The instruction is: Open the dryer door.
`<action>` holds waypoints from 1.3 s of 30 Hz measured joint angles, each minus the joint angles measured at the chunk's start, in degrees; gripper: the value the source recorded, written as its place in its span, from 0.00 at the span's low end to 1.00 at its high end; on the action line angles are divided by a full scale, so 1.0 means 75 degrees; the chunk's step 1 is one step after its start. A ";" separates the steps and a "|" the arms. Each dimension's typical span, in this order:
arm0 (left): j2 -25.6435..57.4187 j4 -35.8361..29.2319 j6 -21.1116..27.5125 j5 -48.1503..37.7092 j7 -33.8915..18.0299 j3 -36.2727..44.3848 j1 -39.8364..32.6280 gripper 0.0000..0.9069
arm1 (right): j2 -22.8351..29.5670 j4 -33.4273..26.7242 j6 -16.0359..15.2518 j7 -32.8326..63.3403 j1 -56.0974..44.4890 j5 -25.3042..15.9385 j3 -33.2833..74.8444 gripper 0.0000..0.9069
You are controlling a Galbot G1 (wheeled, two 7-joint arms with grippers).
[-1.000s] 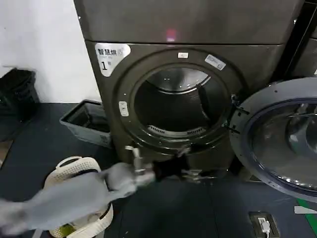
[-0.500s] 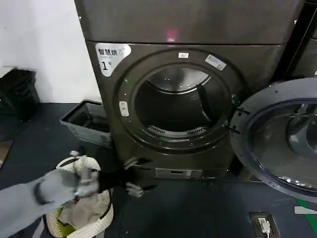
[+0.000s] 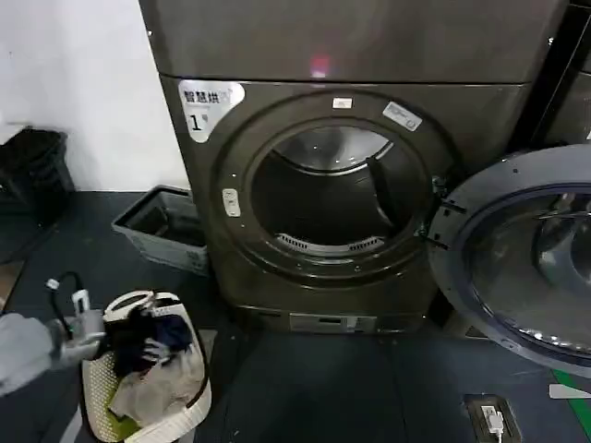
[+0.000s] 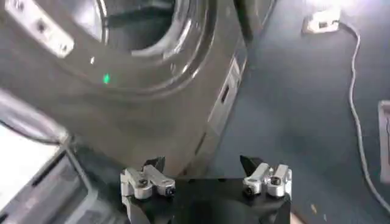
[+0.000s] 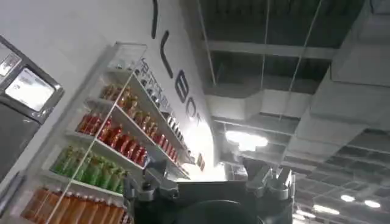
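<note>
The dryer door (image 3: 459, 224) stands swung wide open to the right of the dark machine with the white "1" sticker (image 3: 205, 100). Its grey inner face and dark glass face me, and the drum opening (image 3: 323, 198) is uncovered. My left gripper (image 3: 148, 340) hangs low at the left over a laundry basket, far from the door. In the left wrist view the left gripper (image 4: 203, 164) is open with nothing between its fingers, facing the dryer's lower front (image 4: 140, 103). My right gripper (image 5: 204, 173) points up toward the ceiling, open and holding nothing.
A white laundry basket (image 3: 189, 406) with clothes sits on the dark floor at lower left. A grey bin (image 3: 162, 226) stands beside the dryer, and a black bag (image 3: 32, 171) lies farther left. A floor socket (image 3: 494, 420) and a cable (image 4: 356, 122) lie at the right.
My left arm has drawn back from the dryer's lower front to the left, ending over the laundry basket. The door has stayed open and still.
</note>
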 joint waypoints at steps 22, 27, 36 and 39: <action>0.0724 0.0759 -0.0052 0.1052 0.1027 -0.0041 0.0345 1.00 | 0.0052 0.0026 0.0065 -0.0089 -0.0039 -0.0227 0.0006 1.00; 0.0750 0.0962 -0.0268 0.1457 0.1180 -0.0073 0.0390 1.00 | 0.0069 0.0063 0.0122 -0.0176 -0.0031 -0.0227 0.0010 1.00; 0.0723 0.1197 -0.0239 0.1547 0.1046 -0.0078 0.0408 1.00 | 0.0071 0.0041 0.0129 -0.0194 -0.0027 -0.0272 0.0024 1.00; 0.0709 0.1316 -0.0334 0.1575 0.1064 -0.0129 0.0401 1.00 | 0.0055 0.0044 0.0151 -0.0251 0.0002 -0.0272 0.0026 1.00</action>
